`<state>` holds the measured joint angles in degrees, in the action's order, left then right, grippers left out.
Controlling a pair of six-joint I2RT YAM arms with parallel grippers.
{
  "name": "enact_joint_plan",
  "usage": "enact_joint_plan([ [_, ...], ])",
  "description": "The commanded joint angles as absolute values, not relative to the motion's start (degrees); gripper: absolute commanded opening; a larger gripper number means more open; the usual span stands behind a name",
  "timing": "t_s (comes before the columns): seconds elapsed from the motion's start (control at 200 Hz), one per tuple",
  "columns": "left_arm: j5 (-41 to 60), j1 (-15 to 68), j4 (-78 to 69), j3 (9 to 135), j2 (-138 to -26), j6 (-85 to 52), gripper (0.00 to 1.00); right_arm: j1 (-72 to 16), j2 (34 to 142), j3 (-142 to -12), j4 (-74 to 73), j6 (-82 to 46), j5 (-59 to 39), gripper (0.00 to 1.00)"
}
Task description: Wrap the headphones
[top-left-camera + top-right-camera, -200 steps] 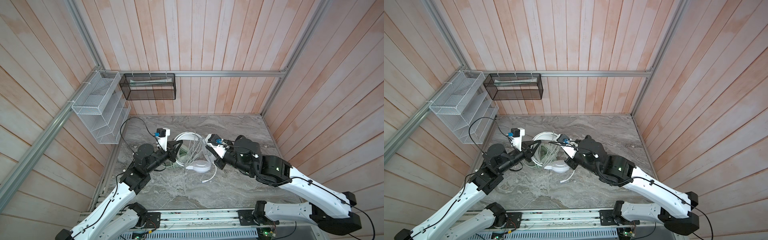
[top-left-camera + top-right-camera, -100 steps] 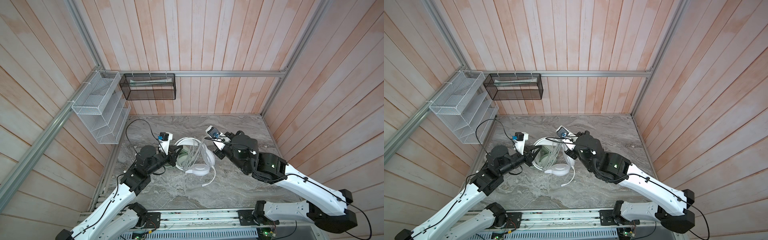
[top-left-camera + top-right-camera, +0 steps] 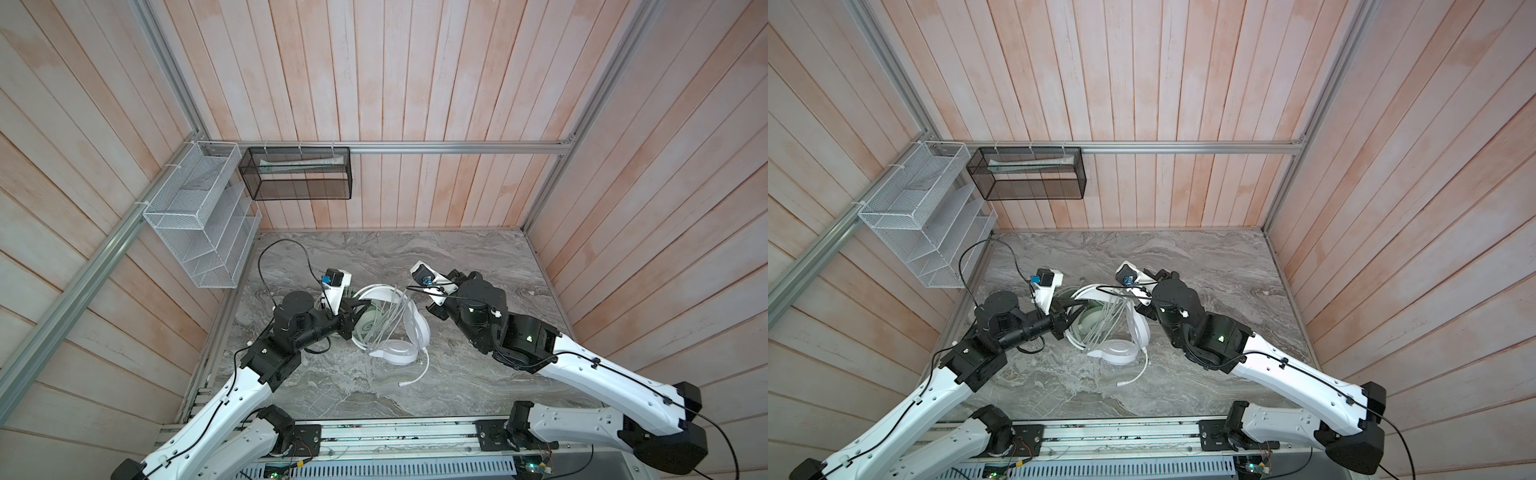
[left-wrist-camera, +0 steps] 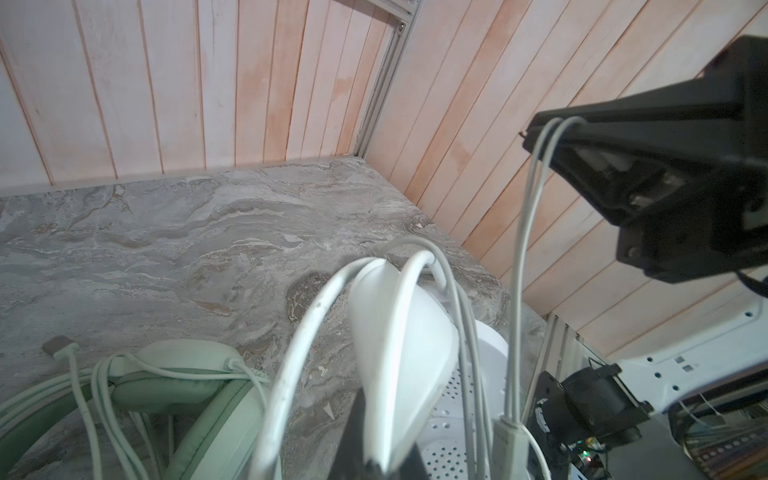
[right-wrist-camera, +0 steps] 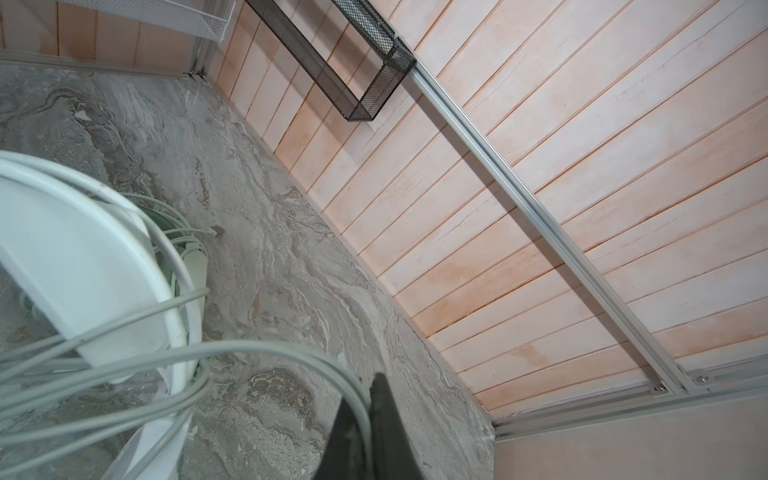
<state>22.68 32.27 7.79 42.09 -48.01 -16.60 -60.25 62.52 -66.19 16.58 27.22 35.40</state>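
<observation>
Two pinches: our left gripper clamps the white headset by its headband; our right gripper nips the grey cord.

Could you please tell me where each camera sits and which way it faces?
Top views: overhead at the front, looking down on table, left arm, right arm, white headphones.
Left wrist: past the left gripper, shut on the white headband, toward the right gripper.
Right wrist: past the right gripper, pinching the cable, toward the back wall.
Both wrist views share the white headband.
</observation>
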Motion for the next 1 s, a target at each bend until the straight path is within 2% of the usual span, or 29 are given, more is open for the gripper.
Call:
enact_joint_plan([
  [0.0, 27.6, 32.4, 8.6, 43.9, -46.1, -18.0, 0.0, -58.2, 62.1, -66.0, 14.6, 24.5, 33.1, 0.0],
  [0.5, 32.0, 32.4, 6.5, 46.1, -43.2, -23.0, 0.0, -55.1, 63.2, -62.9, 16.1, 18.0, 24.9, 0.0],
  [0.995, 31.2, 31.4, 4.5, 47.3, -42.7, -26.5, 0.0, -54.9, 60.4, -56.1, 14.6, 10.3, 21.2, 0.12],
])
